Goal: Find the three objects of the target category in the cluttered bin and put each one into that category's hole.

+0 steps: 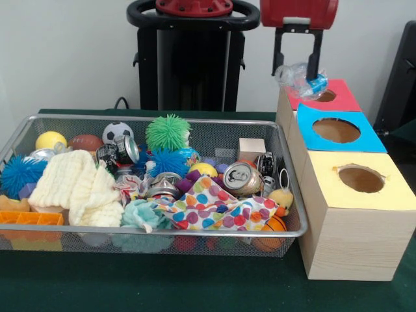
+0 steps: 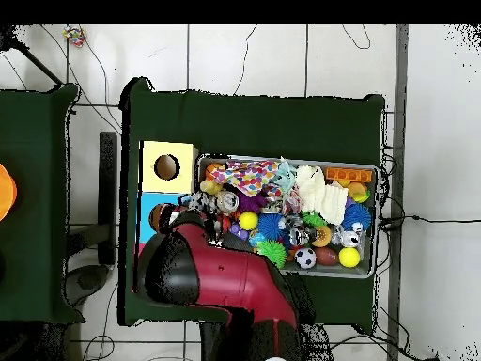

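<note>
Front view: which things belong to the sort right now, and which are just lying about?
In the job:
- gripper
- crushed plastic bottle it holds
- red-topped box
- wire bin

Lying about:
- polka-dot cloth
- green spiky ball
- soccer ball
- yellow-topped box

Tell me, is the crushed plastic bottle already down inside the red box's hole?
No, the crushed plastic bottle hangs in the gripper above the red box, not yet inside its hole.
</note>
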Action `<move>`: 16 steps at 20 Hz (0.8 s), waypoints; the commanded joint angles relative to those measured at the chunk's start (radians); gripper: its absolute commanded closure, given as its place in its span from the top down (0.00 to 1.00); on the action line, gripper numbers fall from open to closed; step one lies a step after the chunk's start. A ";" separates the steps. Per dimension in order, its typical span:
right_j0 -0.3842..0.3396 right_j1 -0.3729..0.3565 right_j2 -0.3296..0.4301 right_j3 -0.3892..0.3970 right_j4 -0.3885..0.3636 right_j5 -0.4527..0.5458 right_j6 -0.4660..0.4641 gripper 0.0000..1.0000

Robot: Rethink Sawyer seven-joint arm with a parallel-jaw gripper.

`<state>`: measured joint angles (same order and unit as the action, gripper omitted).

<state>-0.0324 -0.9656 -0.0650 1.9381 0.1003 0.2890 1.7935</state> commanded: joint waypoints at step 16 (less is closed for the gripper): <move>-0.027 0.124 0.106 -0.013 -0.018 -0.150 0.139 0.00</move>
<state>-0.0406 -0.8981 -0.0480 1.9353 0.1004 0.1993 1.7935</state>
